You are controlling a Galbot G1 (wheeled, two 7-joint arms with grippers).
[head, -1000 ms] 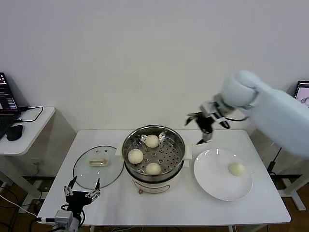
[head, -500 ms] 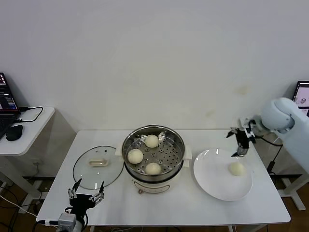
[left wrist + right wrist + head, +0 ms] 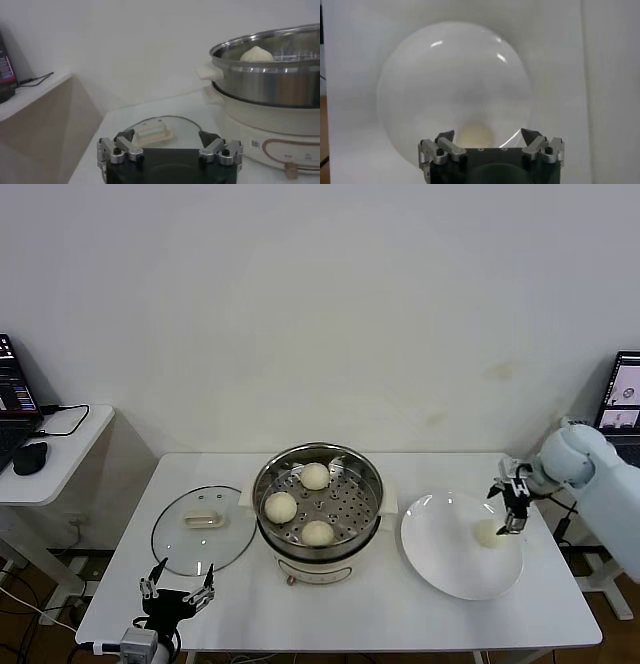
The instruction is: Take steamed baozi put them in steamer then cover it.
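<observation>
Hovering over the right side of the white plate, right gripper has its jaws spread wide, holding nothing. Last baozi sits on the plate just below and slightly inboard of the fingertips; contact is hard to call from the head view, but it looks clear. Wrist view puts the bun centred between the fingers. Three buns already lie in the steamer. Cover lies flat left of it. Left gripper idles open at the table's front-left edge.
</observation>
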